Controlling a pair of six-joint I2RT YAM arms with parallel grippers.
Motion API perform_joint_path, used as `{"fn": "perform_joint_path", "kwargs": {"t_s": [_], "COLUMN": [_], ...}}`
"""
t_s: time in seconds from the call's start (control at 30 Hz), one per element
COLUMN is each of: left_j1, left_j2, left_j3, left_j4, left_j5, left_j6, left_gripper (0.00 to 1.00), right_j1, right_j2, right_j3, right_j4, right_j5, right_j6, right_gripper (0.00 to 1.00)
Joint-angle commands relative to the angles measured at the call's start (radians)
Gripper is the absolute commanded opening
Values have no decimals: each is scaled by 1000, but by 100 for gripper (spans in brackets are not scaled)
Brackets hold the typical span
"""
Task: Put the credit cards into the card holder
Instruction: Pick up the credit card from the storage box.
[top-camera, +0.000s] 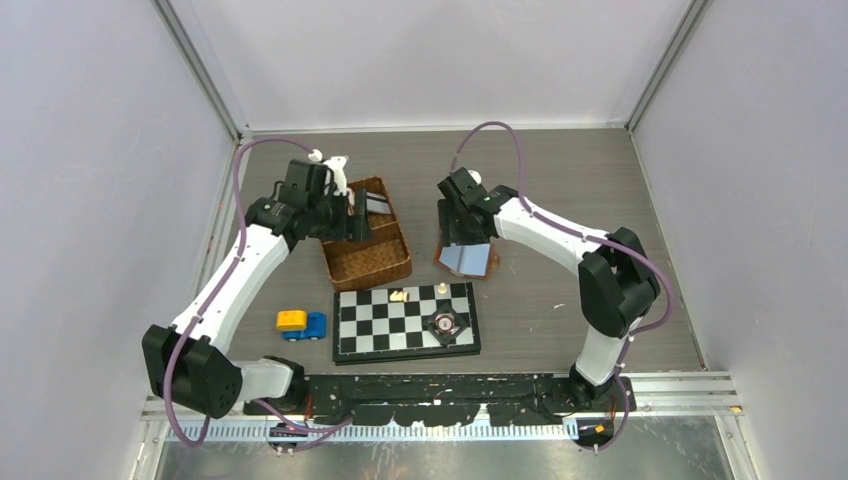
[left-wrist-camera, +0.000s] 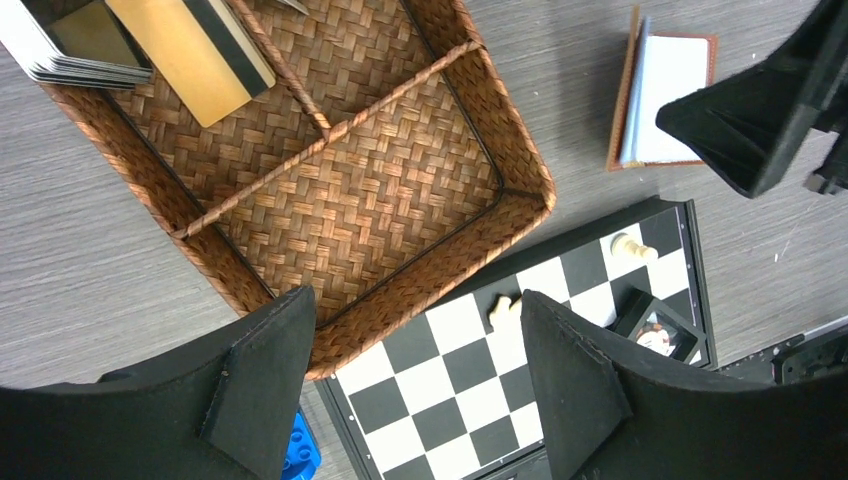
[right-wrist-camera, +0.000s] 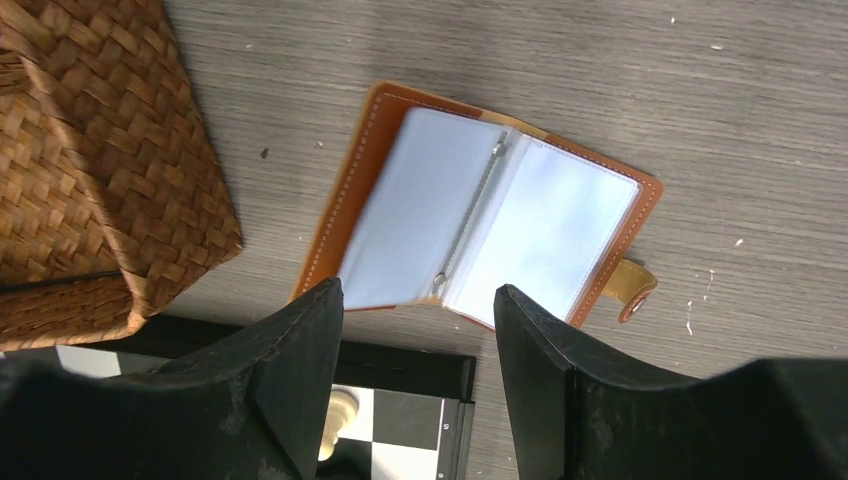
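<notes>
The card holder (right-wrist-camera: 480, 215) lies open on the table, a tan leather wallet with pale clear sleeves and a snap tab at its right end. My right gripper (right-wrist-camera: 418, 300) hangs open above its far left part, holding nothing; from above, the right gripper (top-camera: 462, 242) stands over the card holder (top-camera: 470, 260). The credit cards (left-wrist-camera: 70, 45) sit as a stack in the far compartment of the wicker basket (left-wrist-camera: 440, 270), beside a tan card with a black stripe (left-wrist-camera: 190, 50). My left gripper (left-wrist-camera: 415, 330) is open and empty above the basket's middle.
A chessboard (top-camera: 405, 320) with a few pale pieces and a small dark box lies in front of the basket (top-camera: 365, 262) and card holder. A yellow and blue toy block (top-camera: 300, 323) sits left of the board. Walls enclose the table on three sides.
</notes>
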Motion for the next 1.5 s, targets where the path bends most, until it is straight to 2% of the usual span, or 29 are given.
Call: {"fn": "perform_joint_path", "kwargs": {"t_s": [0.0, 0.17, 0.43, 0.67, 1.1, 1.47], "left_j1": [37, 100, 142, 209, 216, 226], "left_j2": [8, 66, 187, 370, 603, 624], "left_j3": [3, 36, 132, 239, 389, 397], "left_j4": [34, 6, -13, -44, -38, -23], "left_j5": [4, -77, -112, -142, -328, -409], "left_j6": [-2, -2, 5, 11, 61, 90], "left_gripper": [77, 77, 77, 78, 80, 66], "right_j1": [-1, -2, -25, -27, -27, -28], "right_j2": [-47, -34, 18, 77, 113, 122], "right_j3": [-21, -47, -83, -63, -68, -78], "right_j4": [64, 127, 241, 282, 307, 313], "right_j5": [-43, -101, -228, -311, -362, -371], "right_j6": [13, 23, 22, -3, -31, -28], "right_gripper": [63, 63, 63, 63, 63, 62]}}
